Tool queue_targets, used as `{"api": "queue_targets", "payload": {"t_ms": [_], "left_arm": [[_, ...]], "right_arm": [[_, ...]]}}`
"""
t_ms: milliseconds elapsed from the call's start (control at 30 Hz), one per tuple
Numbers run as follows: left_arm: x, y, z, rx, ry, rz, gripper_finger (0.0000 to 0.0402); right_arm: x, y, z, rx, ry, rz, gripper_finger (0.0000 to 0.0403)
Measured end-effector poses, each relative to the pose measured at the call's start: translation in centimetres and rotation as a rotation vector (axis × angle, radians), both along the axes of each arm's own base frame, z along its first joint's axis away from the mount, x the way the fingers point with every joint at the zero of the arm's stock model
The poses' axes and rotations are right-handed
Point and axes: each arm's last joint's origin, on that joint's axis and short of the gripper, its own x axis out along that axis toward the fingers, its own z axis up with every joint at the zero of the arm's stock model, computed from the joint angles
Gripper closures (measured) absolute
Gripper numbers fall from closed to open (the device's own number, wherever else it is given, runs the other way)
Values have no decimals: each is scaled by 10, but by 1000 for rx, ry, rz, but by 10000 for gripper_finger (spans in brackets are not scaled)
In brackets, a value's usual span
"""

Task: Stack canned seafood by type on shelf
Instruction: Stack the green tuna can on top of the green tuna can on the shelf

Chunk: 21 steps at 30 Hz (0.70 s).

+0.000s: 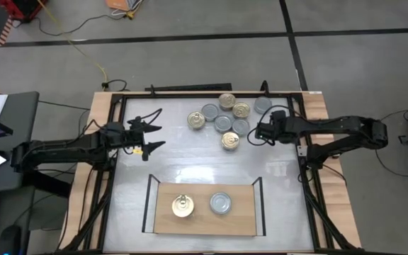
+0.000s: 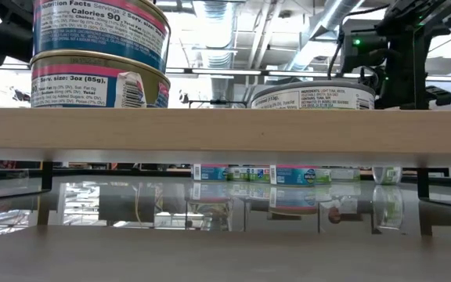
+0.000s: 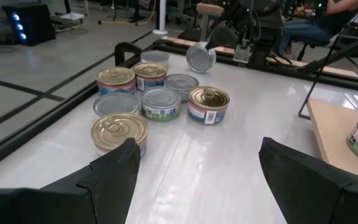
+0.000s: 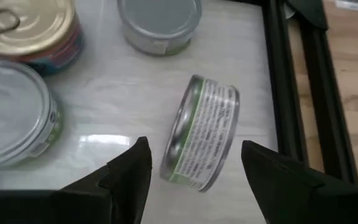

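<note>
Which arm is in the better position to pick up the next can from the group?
The right. Its open gripper is beside the cans, a tipped silver can just beyond its fingers. The left gripper, open, hovers farther away.

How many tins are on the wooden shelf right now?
3. An upper gold tin sits on a lower gold tin at the left of the shelf in the low view; a silver-lid tin stands alone to their right.

Lighting is bright and even, from ceiling fixtures visible in the low view. The glossy worktop (image 1: 190,159) shows broad glare and mirrors the cans (image 2: 288,174) in the low view. Shadows are soft. In the right wrist view the tilted can (image 4: 201,134) appears slightly blurred, possibly motion.
</note>
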Motion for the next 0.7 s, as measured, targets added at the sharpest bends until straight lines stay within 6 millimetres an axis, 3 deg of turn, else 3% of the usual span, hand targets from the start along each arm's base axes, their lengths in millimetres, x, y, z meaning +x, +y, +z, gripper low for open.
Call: {"api": "queue_targets", "payload": {"t_ms": [400,533,700], "left_arm": [[0,0,-1,-7,12,1,84],[0,0,0,-4,1,1,84],[0,0,0,4,3,3,84]], "right_arm": [[-13,-6,-44,-6,-33,-8,121],[-13,-12,-51,-15,-21,43,124],[-9,-15,-50,-30,4,129,176]]}}
